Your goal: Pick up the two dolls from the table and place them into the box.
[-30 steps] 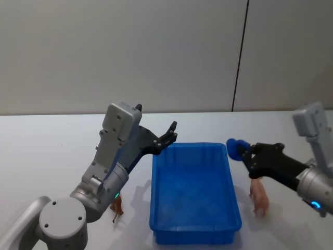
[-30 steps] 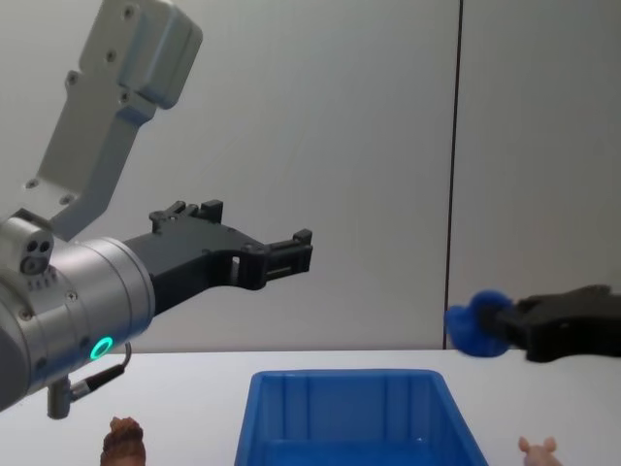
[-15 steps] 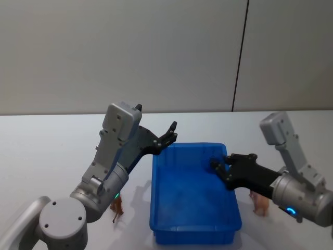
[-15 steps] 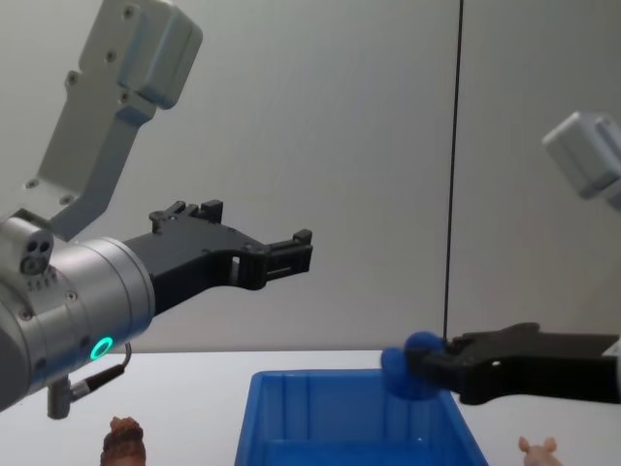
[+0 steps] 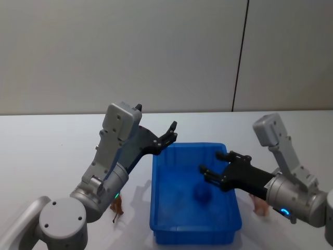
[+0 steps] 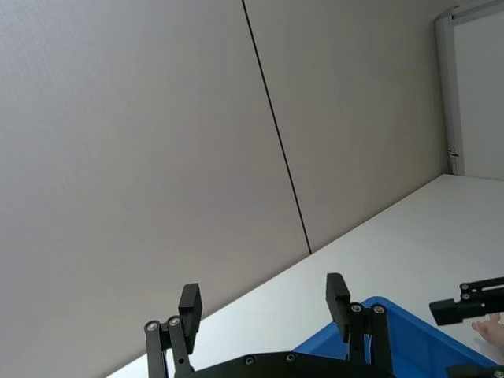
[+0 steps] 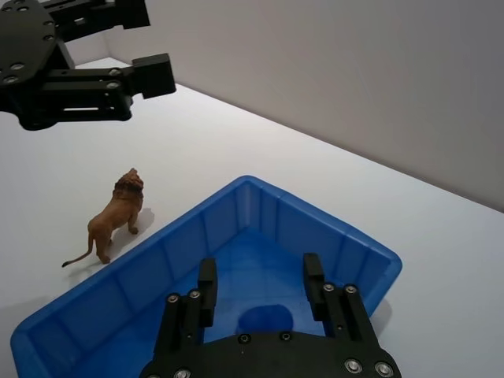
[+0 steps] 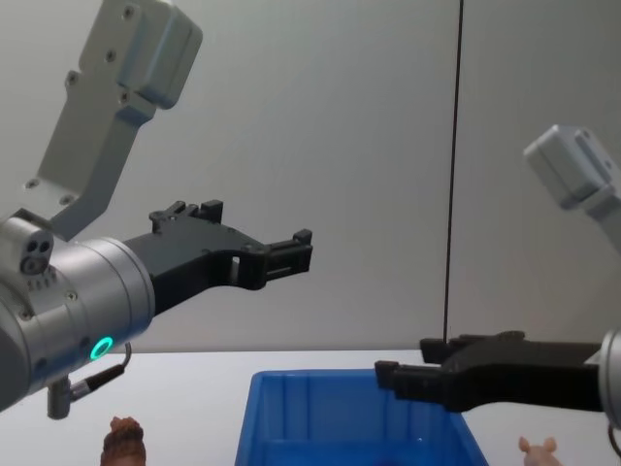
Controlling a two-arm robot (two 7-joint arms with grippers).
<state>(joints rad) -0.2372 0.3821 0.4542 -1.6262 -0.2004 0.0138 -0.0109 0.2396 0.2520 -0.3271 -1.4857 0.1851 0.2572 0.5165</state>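
The blue box stands on the white table. My right gripper hovers open above the box, empty. A small blue round thing lies on the box floor. The brown doll, a lion, stands on the table left of the box, half hidden by my left arm. The pink doll stands right of the box, partly behind my right arm. My left gripper is held open high over the box's far left corner.
A grey wall with a dark vertical seam rises behind the table. Bare tabletop stretches on both sides of the box and behind it. My left arm's forearm hangs over the space left of the box.
My right gripper swung left from beside the box to above it with the blue round thing, then opened; that thing now lies in the box. The left arm has not moved.
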